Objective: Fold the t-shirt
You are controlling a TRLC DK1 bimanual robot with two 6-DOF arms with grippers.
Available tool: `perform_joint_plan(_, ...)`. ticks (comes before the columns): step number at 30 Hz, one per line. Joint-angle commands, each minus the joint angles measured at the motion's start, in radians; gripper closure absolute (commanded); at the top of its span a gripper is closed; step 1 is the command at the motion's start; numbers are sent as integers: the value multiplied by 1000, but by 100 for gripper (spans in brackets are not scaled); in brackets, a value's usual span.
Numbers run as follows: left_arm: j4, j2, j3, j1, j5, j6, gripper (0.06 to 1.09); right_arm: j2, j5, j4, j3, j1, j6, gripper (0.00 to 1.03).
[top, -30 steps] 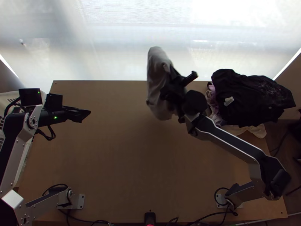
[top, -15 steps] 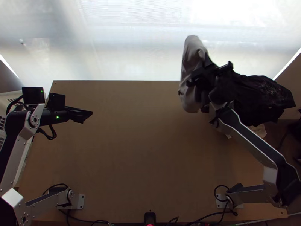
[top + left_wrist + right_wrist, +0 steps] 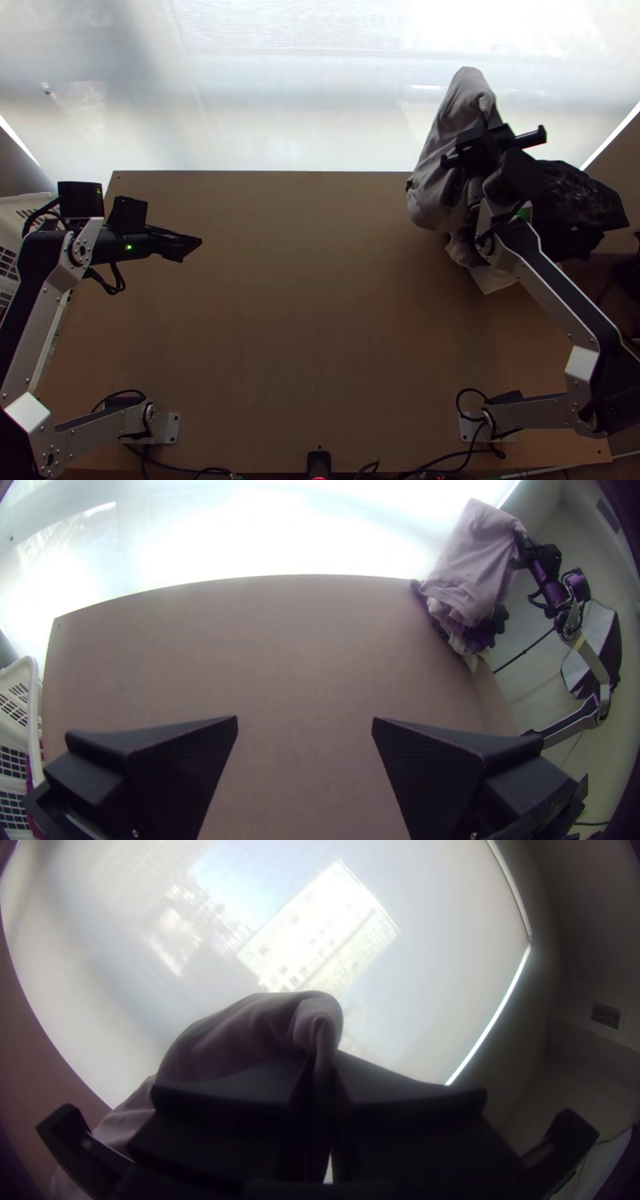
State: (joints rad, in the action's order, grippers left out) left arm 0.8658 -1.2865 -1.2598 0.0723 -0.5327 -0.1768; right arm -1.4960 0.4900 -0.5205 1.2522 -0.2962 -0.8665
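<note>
The right gripper point(image 3: 490, 130) has its flat black fingers pressed together on a gathered fold of pale greyish-lilac cloth — the t-shirt point(image 3: 442, 180) — and only that thin fold lies between them. The left gripper point(image 3: 188, 246) stands wide apart, with nothing between its fingers point(image 3: 180, 753) but a view of bare table beyond.

The t-shirt hangs from the right gripper above the table's far right part, draped in loose folds, its upper end standing out past the far edge. In the left wrist view it falls as a bundle with several layers at its lower end, in front of a pile of other clothes; whether it touches them I cannot tell.

That pile sits at the far right corner: a black garment point(image 3: 582, 204) with a faint print reaches past the table's right edge, and a pale cloth point(image 3: 494, 279) shows at the near side of the pile. The left gripper is over the far left part of the table point(image 3: 288, 328), well apart from the t-shirt. Farther left, beside the table, is a white basket point(image 3: 12, 713) with slotted walls. A bright window covering point(image 3: 280, 96) spans the far side.
</note>
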Motion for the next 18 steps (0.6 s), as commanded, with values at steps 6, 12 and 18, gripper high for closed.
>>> perform_joint_plan(6,1,-39,-30,-51,33,3,10,22,-41,73,10,212,93,100)
perform_joint_plan(12,-1,-63,-44,-95,56,8,10,59,-82,119,4,307,126,100)
perform_joint_plan(18,-7,-105,-76,-134,73,17,10,62,-126,139,6,391,144,100)
